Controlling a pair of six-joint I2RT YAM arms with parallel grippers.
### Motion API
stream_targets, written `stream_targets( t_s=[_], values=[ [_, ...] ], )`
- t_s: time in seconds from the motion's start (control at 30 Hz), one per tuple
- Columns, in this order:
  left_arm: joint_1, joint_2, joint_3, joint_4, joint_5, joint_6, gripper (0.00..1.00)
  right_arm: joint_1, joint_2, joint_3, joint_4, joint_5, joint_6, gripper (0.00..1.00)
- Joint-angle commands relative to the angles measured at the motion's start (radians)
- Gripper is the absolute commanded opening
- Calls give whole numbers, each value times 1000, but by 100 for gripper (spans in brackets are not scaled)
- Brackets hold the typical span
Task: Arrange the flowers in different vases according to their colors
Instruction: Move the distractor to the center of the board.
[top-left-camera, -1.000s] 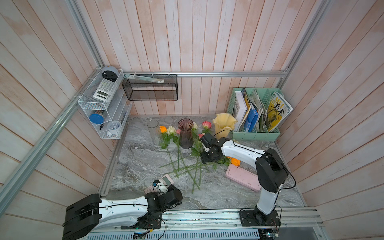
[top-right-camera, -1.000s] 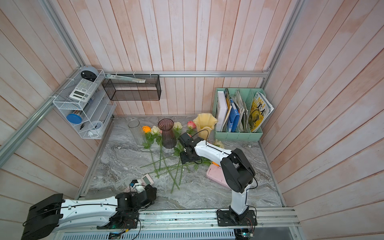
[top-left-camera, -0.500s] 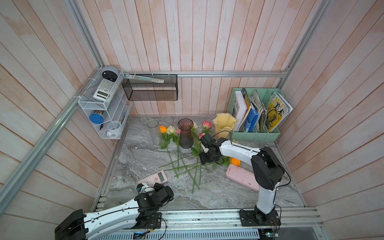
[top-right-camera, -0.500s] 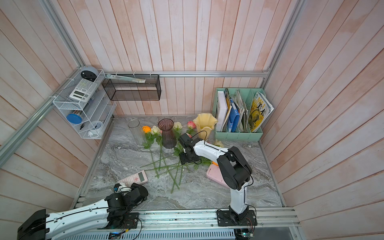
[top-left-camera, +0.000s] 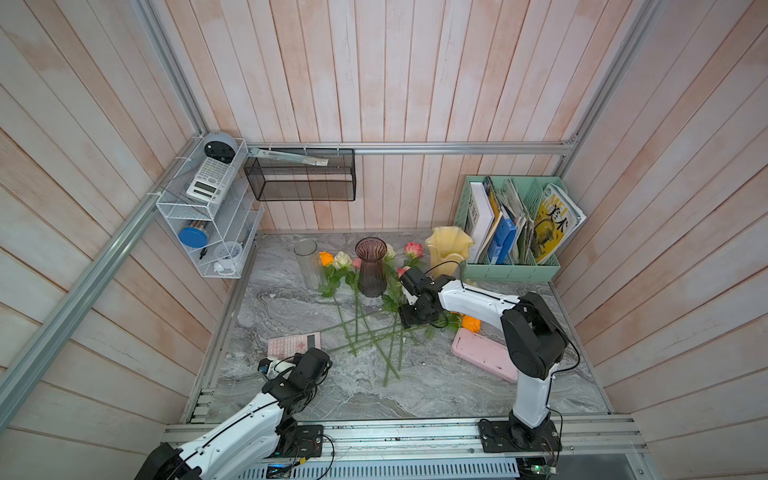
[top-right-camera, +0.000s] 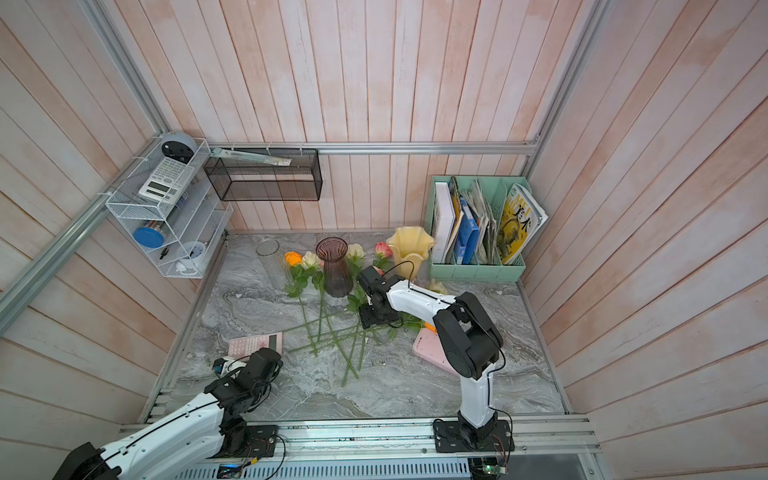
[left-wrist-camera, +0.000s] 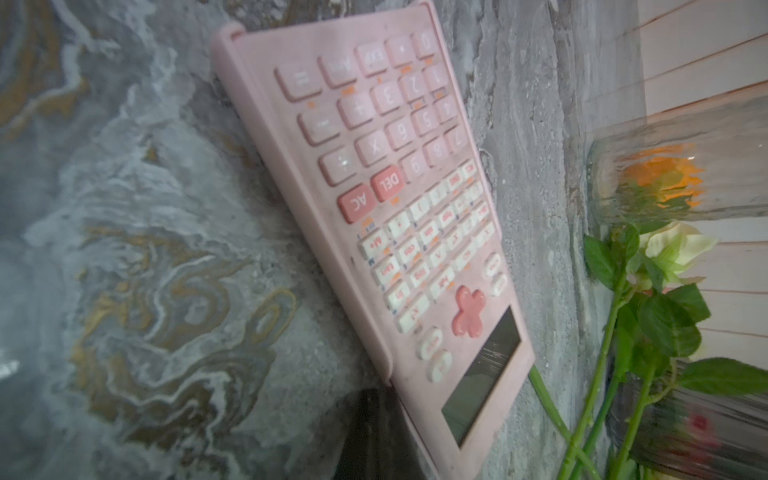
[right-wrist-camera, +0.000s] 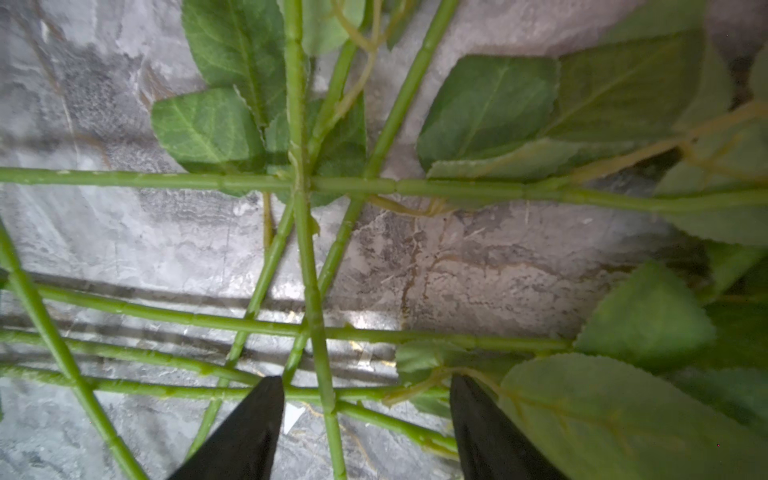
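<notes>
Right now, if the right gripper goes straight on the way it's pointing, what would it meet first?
Most likely the crossed flower stems lying on the marble table: the right gripper points down at them, fingers open, one stem between. Depth is unclear.

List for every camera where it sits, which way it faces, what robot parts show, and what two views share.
Top views: high above the front rail, looking down at the marble table; left arm, right arm, flowers and vases show.
Left wrist: low over the table, facing the pink calculator and clear vase; a dark sliver, likely the left claw.
Right wrist: close above crossed stems, facing down; open right claw tips.
Shared: the pink calculator shows in left wrist and both top views.
</notes>
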Motion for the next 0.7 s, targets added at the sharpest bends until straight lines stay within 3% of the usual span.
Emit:
stream_targets(
  t_s=[0.0,0.13,0.23,0.4,0.67],
  values=[
    [4,-34,29,-91,20,99,3,-6,-14,18,-3,-20,-15,70],
    [-9,-73,116,-116,68,207,27,-4,2,39,-14,-23,-15,66],
    [-93,-86,200,-181,39,253,37,-3,13,55,-20,-22,-11,60],
    [-211,9,308,-138,12,363,43,3,30,77,-24,-15,0,55],
    [-217,203,320,210,122,622,49,29,103,133,-49,10,16,45]
  ],
)
